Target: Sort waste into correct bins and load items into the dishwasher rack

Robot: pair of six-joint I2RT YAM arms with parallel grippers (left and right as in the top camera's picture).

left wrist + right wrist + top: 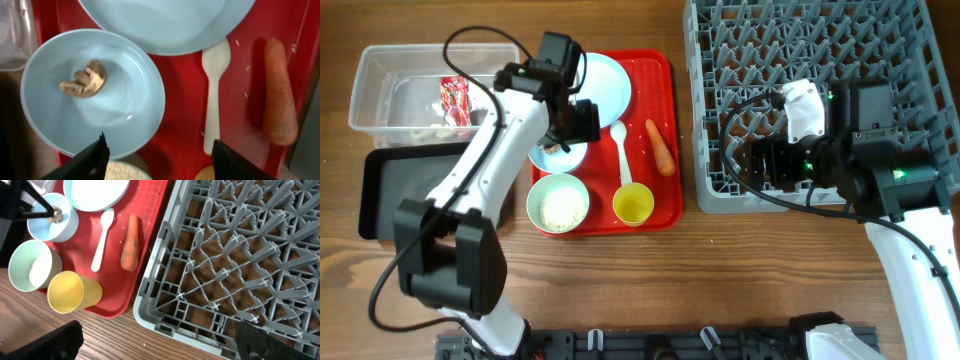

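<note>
My left gripper (572, 130) is open and empty, low over a pale blue bowl (92, 95) holding a brown food scrap (85, 82). On the red tray lie the plate (605, 85), white spoon (622, 150), orange carrot (661, 147), a rice-filled bowl (558, 203) and the yellow cup (633, 205). The napkin with the red wrapper (453, 98) lies in the clear tub (380, 75). The black tray (410, 185) is beside it. My right gripper (155, 347) is open and empty over the front-left corner of the grey rack (800, 60).
The red serving tray (655, 85) sits between the bins on the left and the rack on the right. Loose rice grains lie on it near the carrot (279, 95). Bare wooden table runs along the front.
</note>
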